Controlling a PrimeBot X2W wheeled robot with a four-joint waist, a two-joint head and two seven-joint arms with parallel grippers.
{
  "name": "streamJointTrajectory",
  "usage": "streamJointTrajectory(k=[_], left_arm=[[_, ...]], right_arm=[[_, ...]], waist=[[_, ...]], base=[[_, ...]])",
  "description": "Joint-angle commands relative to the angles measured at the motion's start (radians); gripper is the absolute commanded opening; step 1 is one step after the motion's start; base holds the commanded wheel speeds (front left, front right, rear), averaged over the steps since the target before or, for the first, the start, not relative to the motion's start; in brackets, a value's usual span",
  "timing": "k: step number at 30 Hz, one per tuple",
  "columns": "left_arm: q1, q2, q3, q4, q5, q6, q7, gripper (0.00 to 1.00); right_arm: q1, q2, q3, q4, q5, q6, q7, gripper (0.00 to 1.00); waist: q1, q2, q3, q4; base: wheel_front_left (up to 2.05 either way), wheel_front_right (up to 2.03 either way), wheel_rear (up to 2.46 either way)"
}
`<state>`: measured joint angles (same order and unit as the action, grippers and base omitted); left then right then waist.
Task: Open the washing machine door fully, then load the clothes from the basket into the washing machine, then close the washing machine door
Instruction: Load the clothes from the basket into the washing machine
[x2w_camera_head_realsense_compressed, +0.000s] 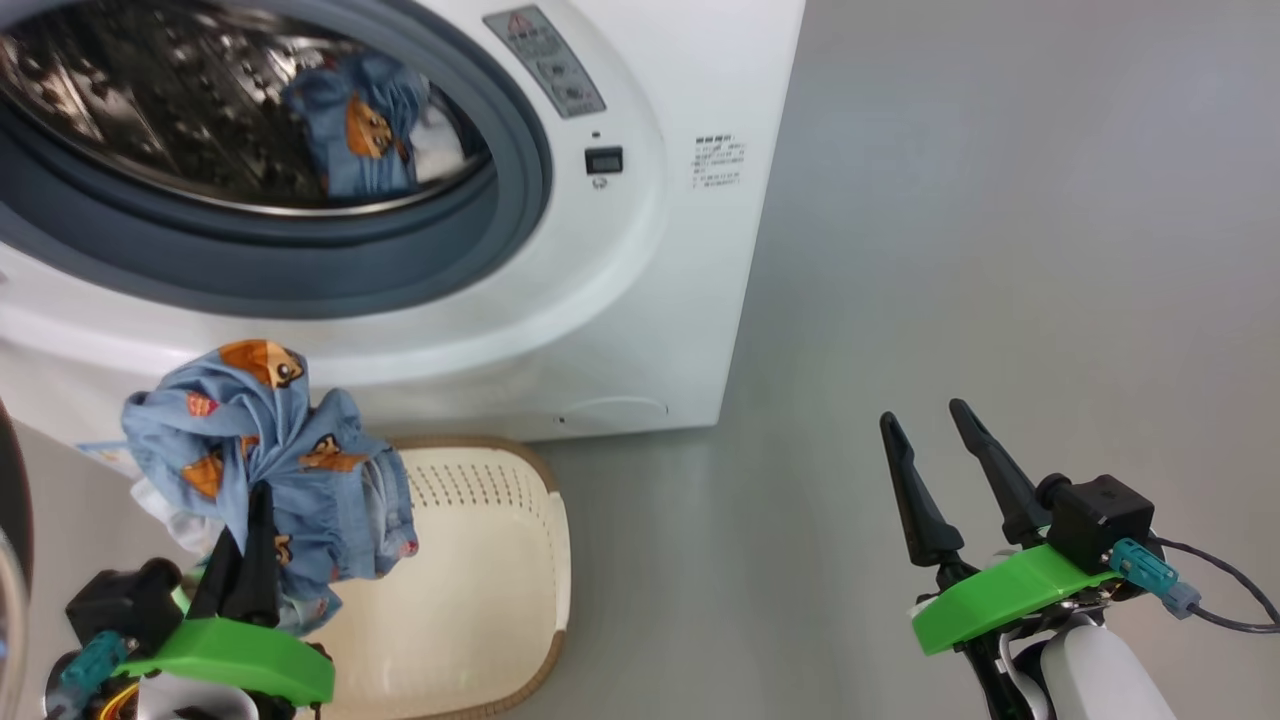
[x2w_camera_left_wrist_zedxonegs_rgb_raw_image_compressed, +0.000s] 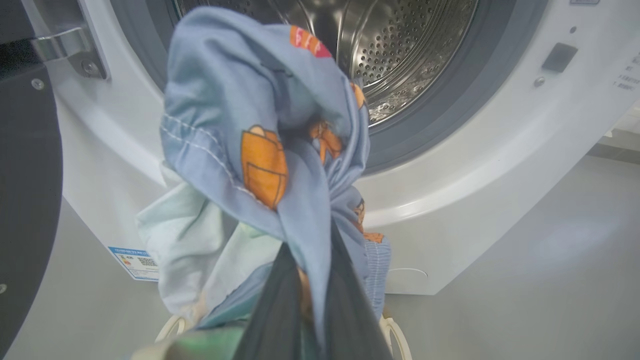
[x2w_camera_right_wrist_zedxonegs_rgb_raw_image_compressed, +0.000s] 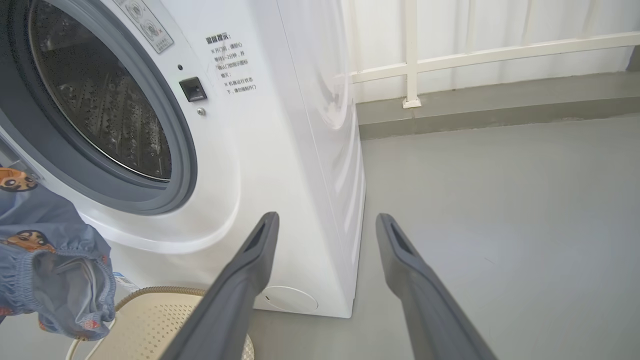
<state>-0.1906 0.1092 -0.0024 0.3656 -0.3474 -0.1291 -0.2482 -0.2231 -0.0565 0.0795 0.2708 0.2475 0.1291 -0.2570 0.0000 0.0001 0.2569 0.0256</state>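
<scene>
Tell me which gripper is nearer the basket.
Left. The left gripper, shut on the clothes, is above the basket's left edge; the right gripper is open over the floor, well off to the basket's right.

Head looks down; both wrists low, facing washing machine (x2w_camera_head_realsense_compressed: 640, 260).

The light blue bear-print clothes (x2w_camera_head_realsense_compressed: 270, 450) are hanging bunched above the cream basket (x2w_camera_head_realsense_compressed: 480, 580), which is sitting before the white washing machine (x2w_camera_head_realsense_compressed: 640, 250), its black door (x2w_camera_left_wrist_zedxonegs_rgb_raw_image_compressed: 25, 175) standing open
</scene>
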Motion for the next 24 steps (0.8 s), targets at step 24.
streamJointTrajectory(k=[24], left_arm=[[0.182, -0.046, 0.118, -0.26, 0.079, -0.001, -0.014, 0.0]], right_arm=[[0.096, 0.006, -0.013, -0.044, -0.045, 0.002, -0.005, 1.0]], waist=[[0.0, -0.0001, -0.218, -0.044]], base=[[0.0, 0.0, 0.0]])
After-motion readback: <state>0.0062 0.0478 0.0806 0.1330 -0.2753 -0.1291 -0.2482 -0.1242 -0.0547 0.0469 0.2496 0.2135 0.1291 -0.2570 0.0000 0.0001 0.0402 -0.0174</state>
